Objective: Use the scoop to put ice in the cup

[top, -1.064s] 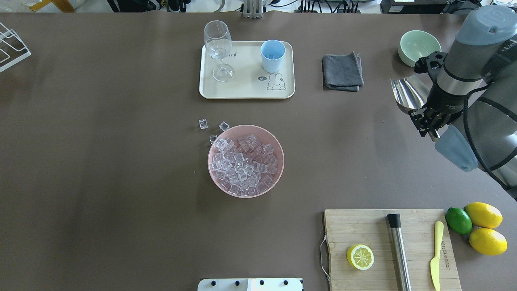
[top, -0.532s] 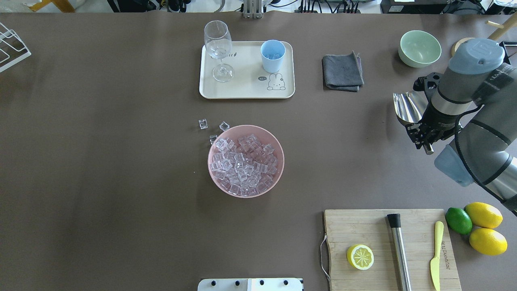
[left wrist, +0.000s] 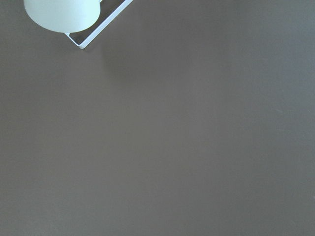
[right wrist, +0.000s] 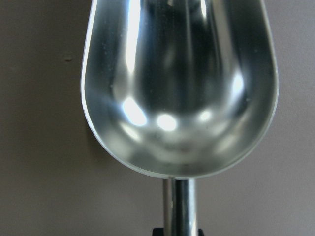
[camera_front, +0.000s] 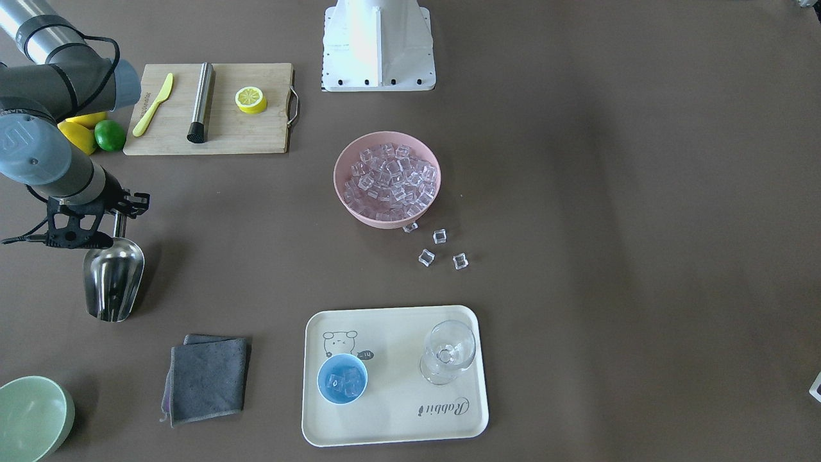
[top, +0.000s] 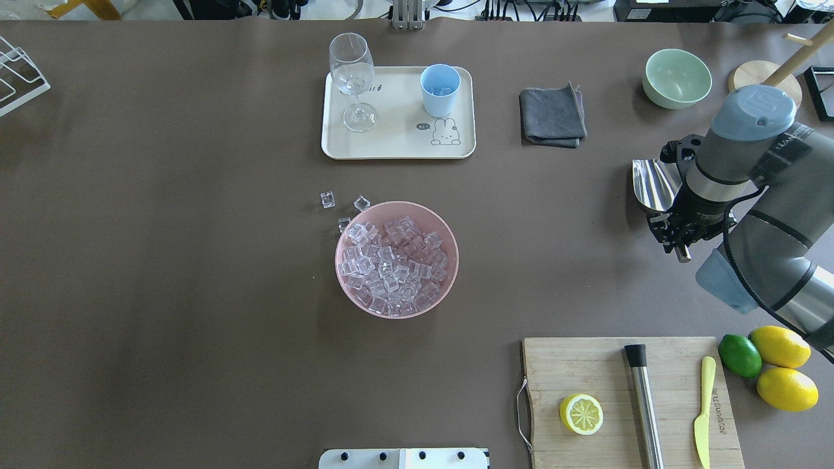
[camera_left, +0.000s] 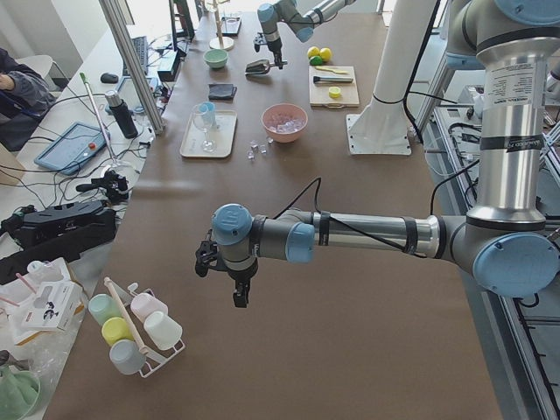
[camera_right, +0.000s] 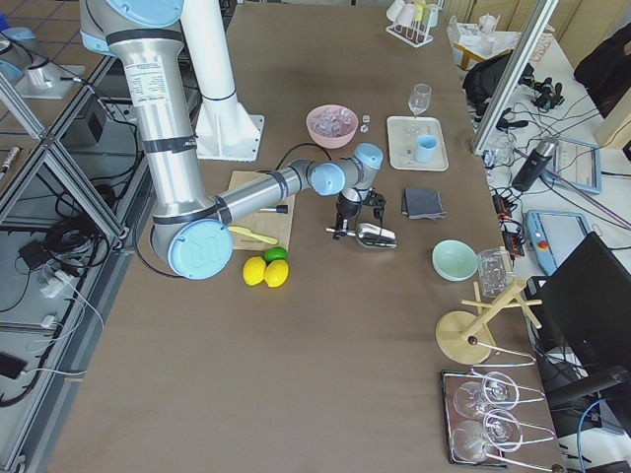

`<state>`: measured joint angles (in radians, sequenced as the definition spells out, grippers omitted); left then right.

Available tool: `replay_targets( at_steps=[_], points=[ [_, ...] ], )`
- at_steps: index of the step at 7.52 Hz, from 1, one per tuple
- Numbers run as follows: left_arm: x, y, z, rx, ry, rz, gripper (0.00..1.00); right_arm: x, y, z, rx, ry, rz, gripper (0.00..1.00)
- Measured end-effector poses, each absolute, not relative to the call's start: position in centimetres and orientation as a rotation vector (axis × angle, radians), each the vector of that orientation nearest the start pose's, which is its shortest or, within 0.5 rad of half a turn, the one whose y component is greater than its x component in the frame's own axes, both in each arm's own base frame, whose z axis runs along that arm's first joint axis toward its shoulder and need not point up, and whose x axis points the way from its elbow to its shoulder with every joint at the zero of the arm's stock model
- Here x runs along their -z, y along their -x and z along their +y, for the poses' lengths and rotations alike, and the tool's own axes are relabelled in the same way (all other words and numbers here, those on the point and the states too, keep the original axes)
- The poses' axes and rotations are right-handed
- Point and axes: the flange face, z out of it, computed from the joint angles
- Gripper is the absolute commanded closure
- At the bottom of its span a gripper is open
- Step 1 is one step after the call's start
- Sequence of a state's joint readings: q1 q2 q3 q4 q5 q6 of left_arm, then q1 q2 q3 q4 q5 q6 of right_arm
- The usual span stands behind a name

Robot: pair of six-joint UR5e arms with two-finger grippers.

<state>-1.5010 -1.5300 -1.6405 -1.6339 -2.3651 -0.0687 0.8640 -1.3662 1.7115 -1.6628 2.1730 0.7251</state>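
Note:
The steel scoop [top: 653,185] is empty, and my right gripper [top: 677,233] is shut on its handle at the table's right side. It hangs low over the table, mouth pointing away from the robot; the right wrist view shows its bare trough [right wrist: 177,88]. The light-blue cup [top: 440,90] stands on a cream tray [top: 391,146] and holds a few ice cubes [camera_front: 341,381]. Most of the ice [top: 394,264] fills a pink bowl [top: 449,286] at mid-table, and four cubes [top: 327,199] lie loose beside it. My left gripper [camera_left: 241,293] is far off near the table's left end; I cannot tell whether it is open or shut.
A stemmed glass [top: 352,78] shares the tray. A grey cloth [top: 552,117] and a pale green bowl [top: 676,78] lie beyond the scoop. A cutting board [top: 625,404] holds a lemon half, a steel cylinder and a yellow knife, with lemons and a lime [top: 739,355] beside it.
My right arm has drawn back toward the robot and lowered, carrying the empty scoop with it. Nothing else has moved.

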Motion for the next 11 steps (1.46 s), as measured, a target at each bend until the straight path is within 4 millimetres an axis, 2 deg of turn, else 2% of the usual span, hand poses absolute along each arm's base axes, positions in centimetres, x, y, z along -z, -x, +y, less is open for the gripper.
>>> replay_targets(
  at_steps=[4, 5, 6, 8, 9, 10, 11],
  points=[
    [-63.4, 2.8, -47.3, -0.038, -0.031, 0.800, 0.01, -49.6, 31.3, -48.5, 0.064, 0.208, -0.628, 0.00],
    [-63.5, 2.9, -47.2, -0.035, -0.031, 0.802, 0.02, -48.8, 30.7, -48.8, 0.060, 0.196, -0.643, 0.00],
    [-63.5, 3.0, -47.2, -0.033, -0.030, 0.802, 0.01, -47.3, 28.9, -49.5, 0.039, 0.165, -0.666, 0.00],
    [-64.2, 3.0, -46.6, -0.026, -0.015, 0.802, 0.02, -44.6, 21.8, -52.1, -0.032, 0.074, -0.717, 0.00],
    [-64.4, 3.1, -46.3, -0.024, -0.011, 0.802, 0.01, -44.2, 17.1, -53.5, -0.007, 0.011, -0.728, 0.00],
    [-64.6, 3.1, -46.0, -0.022, -0.008, 0.802, 0.02, -44.8, 11.6, -54.7, 0.046, -0.036, -0.711, 0.00],
    [-65.4, 3.2, -45.4, -0.015, 0.005, 0.803, 0.02, -46.3, 5.9, -55.2, 0.103, -0.062, -0.686, 0.00]
  ],
)
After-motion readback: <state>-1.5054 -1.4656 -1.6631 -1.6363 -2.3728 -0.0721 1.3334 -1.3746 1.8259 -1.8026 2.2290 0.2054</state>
